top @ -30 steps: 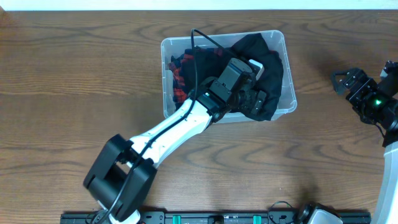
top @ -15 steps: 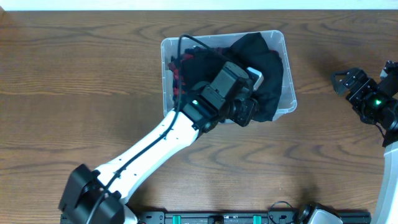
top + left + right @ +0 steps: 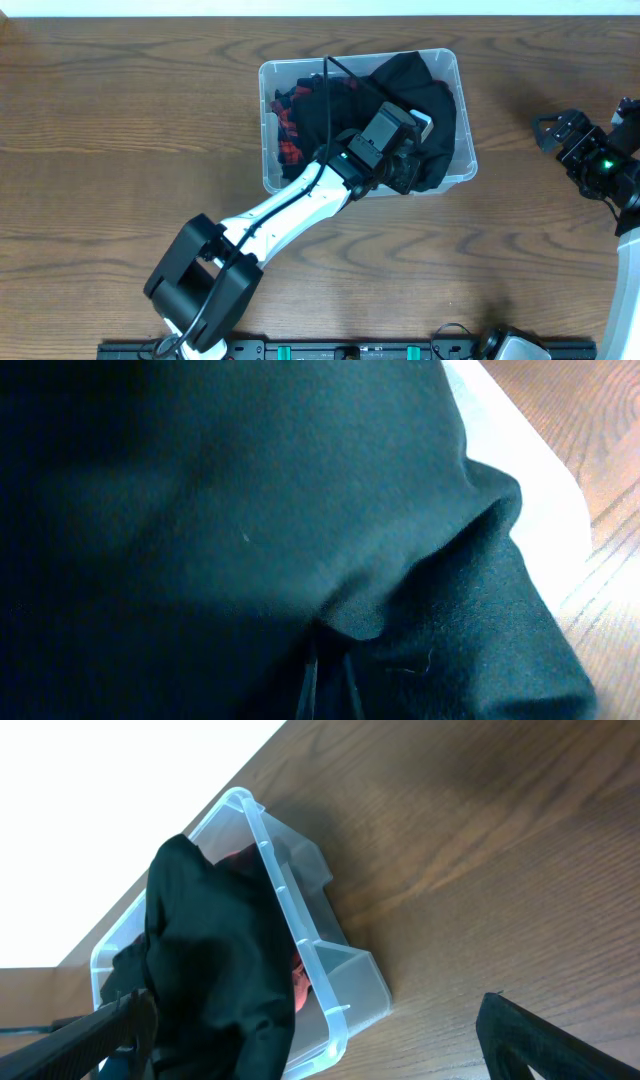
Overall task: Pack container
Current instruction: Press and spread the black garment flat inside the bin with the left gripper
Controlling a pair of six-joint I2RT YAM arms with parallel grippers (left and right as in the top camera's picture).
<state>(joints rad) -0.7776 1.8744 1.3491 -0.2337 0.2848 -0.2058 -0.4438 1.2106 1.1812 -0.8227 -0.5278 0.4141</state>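
Note:
The clear container stands at the table's middle back, holding a red-and-black plaid cloth on its left and a black garment on its right. Part of the black garment drapes over the near right rim. My left gripper is low over that corner, its jaws nearly together with a fold of the black garment pinched between the fingertips. My right gripper hovers open over bare table to the right. In its view the container and black garment lie ahead, with nothing between the fingers.
The wooden table stretches left and in front of the container. A black rail runs along the front edge. The left arm's white link crosses the table diagonally from front left.
My left gripper has closed from wide open onto the black garment at the container's near right corner, and its arm has shifted. The right arm has not moved.

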